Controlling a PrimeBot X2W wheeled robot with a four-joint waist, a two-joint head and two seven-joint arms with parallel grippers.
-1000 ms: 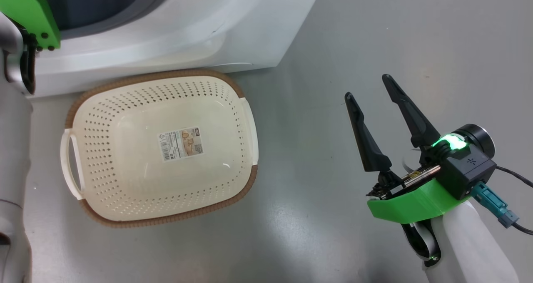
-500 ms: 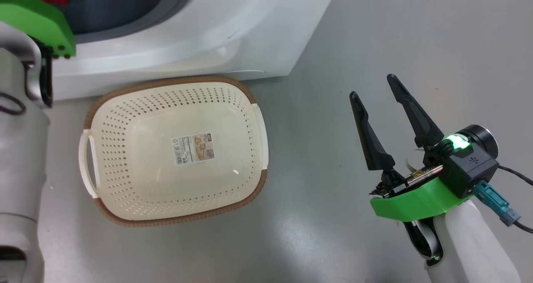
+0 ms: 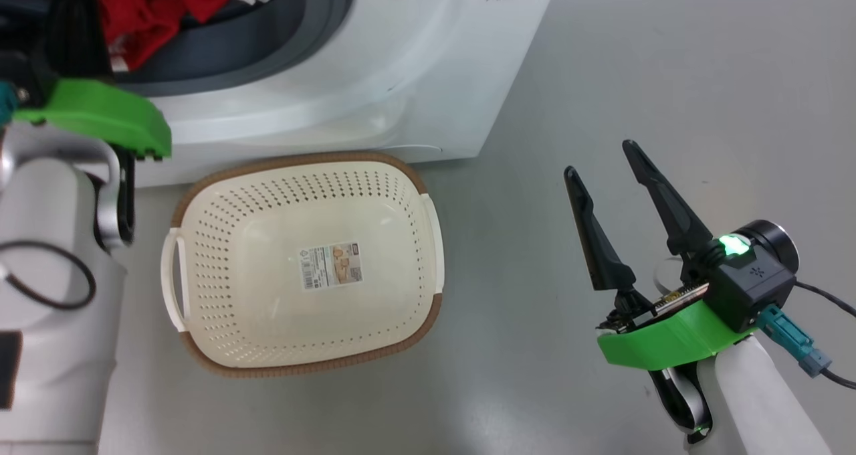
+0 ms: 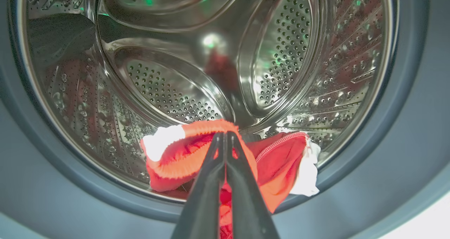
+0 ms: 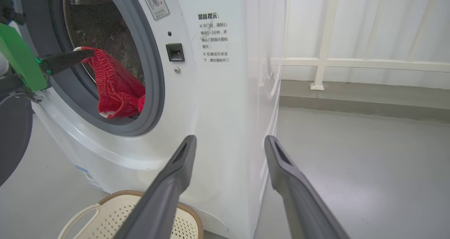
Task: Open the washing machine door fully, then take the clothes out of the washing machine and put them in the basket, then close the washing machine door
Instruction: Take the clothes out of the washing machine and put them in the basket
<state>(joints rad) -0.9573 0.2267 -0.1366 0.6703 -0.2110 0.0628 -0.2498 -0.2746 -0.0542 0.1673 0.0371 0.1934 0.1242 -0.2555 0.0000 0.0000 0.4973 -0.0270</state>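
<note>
The washing machine (image 3: 401, 73) stands with its opening uncovered, grey rubber ring (image 3: 267, 40) and steel drum (image 4: 175, 73) showing. My left gripper (image 4: 225, 137) is shut on the red clothes (image 4: 277, 161) at the drum's mouth. From the right wrist view, the clothes (image 5: 116, 88) hang from its fingertips (image 5: 75, 54) over the ring. A dark rounded edge (image 5: 10, 137) at the far left may be the washing machine door. The basket (image 3: 301, 159) sits empty on the floor before the machine. To its right my right gripper (image 3: 598, 157) stands open over bare floor.
Grey floor (image 3: 635, 53) stretches to the right of the machine. A white railing (image 5: 351, 61) and a low step run along the back wall. My pale left forearm (image 3: 53, 308) stands just left of the basket.
The head camera has shifted, bringing the machine's opening and the red clothes into view. The left wrist has risen and is still at the opening. The right arm has stayed put.
</note>
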